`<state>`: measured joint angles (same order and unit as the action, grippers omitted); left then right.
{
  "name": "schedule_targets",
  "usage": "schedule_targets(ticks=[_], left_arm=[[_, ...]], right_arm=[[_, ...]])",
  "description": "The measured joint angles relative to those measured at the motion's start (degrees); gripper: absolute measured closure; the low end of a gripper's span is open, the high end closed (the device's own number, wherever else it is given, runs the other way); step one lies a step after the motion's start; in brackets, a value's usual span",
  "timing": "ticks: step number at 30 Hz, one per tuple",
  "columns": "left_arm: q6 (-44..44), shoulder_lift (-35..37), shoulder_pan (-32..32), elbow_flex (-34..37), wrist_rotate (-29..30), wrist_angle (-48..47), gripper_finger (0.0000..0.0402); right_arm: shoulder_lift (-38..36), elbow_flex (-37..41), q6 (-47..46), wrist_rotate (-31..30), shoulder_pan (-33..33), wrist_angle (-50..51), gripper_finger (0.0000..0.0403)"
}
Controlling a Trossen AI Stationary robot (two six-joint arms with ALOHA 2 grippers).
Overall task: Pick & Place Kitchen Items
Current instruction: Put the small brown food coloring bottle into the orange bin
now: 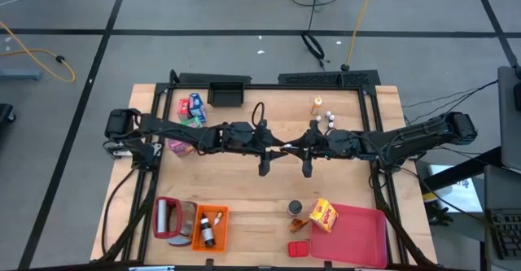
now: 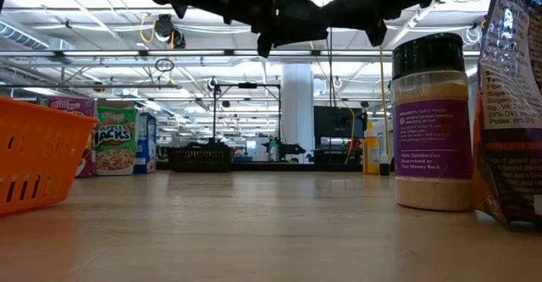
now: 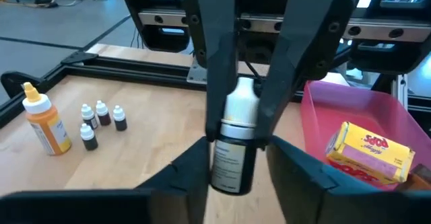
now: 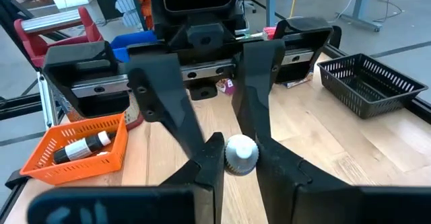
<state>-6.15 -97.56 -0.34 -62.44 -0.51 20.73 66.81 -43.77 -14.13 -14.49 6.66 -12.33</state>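
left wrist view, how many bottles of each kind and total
orange bottle: 1
tiny white-capped bottles: 4
large white-capped bottle: 1
total: 6
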Motion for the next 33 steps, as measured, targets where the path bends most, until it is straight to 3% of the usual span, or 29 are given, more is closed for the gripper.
schedule_targets(ticks=[7,13,21,24,33], left_arm=[[1.3,0.0,0.0,0.0,0.0,-0.4,0.0357],[0.9,0.0,0.0,0.0,-0.1,-1.6,0.036],[-0.4,0.4,-0.1,0.0,-0.1,-4.1,0.036],[-0.4,2.1,-0.1,0.0,0.2,-8.3,0.0361],[-3.7,13.0,-2.5,0.0,2.6,-34.6,0.0352]], right_arm=[[0.0,0.0,-0.2,0.2,0.0,0.3,0.0348],[0.0,0.0,0.1,0.2,0.0,0.5,0.0344],[-0.1,0.0,2.3,2.6,0.0,0.6,0.0295],[-0.1,0.0,3.1,2.6,0.0,1.0,0.0281],[-0.9,0.0,3.3,2.6,0.0,2.8,0.027]])
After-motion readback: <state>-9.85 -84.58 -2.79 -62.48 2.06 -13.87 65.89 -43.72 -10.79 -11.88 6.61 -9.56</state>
